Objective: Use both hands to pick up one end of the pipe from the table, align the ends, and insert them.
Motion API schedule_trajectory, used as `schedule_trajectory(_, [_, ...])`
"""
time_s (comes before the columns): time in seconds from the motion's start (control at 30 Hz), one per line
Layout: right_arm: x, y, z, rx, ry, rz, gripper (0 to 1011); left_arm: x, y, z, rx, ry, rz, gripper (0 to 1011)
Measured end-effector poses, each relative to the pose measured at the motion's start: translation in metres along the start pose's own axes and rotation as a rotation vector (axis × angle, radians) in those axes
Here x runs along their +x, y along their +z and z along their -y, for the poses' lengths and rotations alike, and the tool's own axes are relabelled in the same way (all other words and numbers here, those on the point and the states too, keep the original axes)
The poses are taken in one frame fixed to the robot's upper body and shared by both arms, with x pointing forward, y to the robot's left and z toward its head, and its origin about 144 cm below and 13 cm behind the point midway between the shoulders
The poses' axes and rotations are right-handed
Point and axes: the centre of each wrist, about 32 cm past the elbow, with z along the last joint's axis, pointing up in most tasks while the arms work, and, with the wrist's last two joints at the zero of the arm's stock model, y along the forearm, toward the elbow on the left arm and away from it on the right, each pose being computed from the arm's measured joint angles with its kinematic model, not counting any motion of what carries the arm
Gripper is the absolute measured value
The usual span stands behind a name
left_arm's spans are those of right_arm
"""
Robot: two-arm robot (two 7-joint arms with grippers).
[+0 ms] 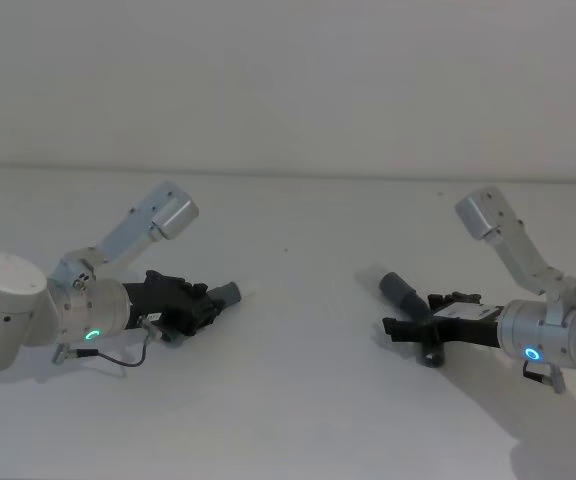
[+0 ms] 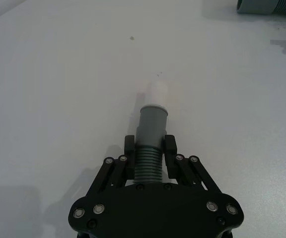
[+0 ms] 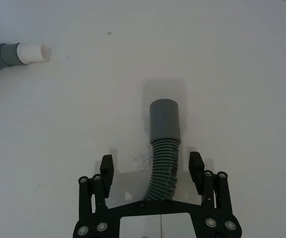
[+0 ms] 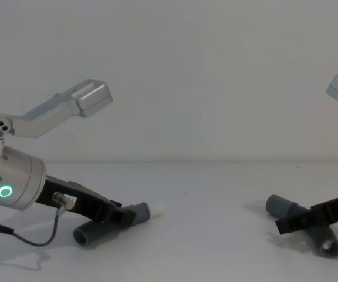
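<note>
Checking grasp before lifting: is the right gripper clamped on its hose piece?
No: the right gripper is open, its fingers standing clear on either side of the hose piece.

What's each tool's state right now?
Left tool: closed on the white-tipped pipe piece.
Right tool: open, straddling the wide-cuff pipe piece.

Your left gripper [image 1: 206,303] sits low over the white surface [image 1: 298,400] on the left side. Its jaws look closed on the left hose piece [image 1: 228,293], though the grip itself is hard to make out from up here. That piece's grey end pokes out toward the middle. Your right gripper [image 1: 423,318] reaches in from the right edge. Its jaws are spread to either side of the right hose piece [image 1: 400,290], which lies slanted on the surface. The two pieces are well apart.
</note>
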Motion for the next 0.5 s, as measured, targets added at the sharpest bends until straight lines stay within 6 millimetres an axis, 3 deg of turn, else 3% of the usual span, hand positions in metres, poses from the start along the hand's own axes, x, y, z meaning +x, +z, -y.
schedule_trajectory(0.17, [0.0001,-0.0001,0.0000,0.000,0.000,0.000,867,0.0000,0.0000,0.0000,0.000,0.000,0.000,334])
schedule_trajectory(0.5, [0.0002,-0.0003,-0.0001,-0.001,0.000,-0.001,542,0.0000,0.0000,0.0000,0.000,0.000,0.000,334])
